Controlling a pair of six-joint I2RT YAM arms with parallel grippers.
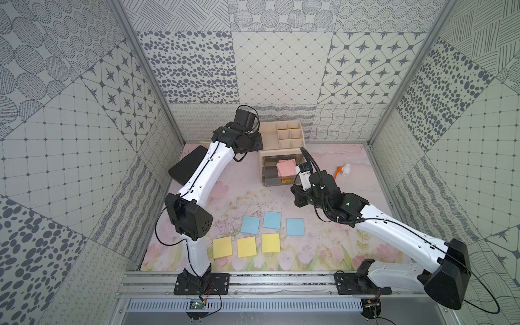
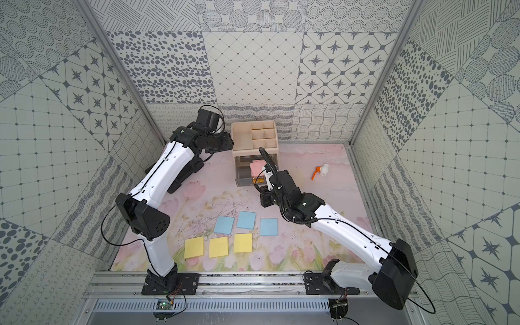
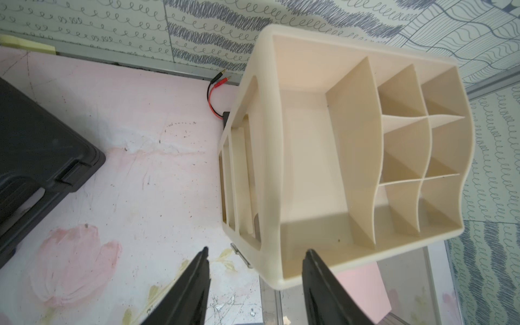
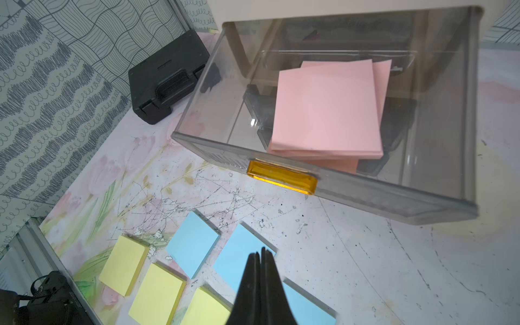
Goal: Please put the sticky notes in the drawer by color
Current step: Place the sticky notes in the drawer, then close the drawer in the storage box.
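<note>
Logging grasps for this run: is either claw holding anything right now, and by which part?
Nothing is held. The right claw is shut on nothing; the left claw is open and empty.

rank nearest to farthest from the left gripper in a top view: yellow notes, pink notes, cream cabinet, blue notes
1. cream cabinet, beside the left gripper
2. pink notes, in open drawer
3. blue notes, middle row
4. yellow notes, front row

The left arm and right arm wear white shells between boxy black joints, with thin black cables (the right adds a ribbed hose).
</note>
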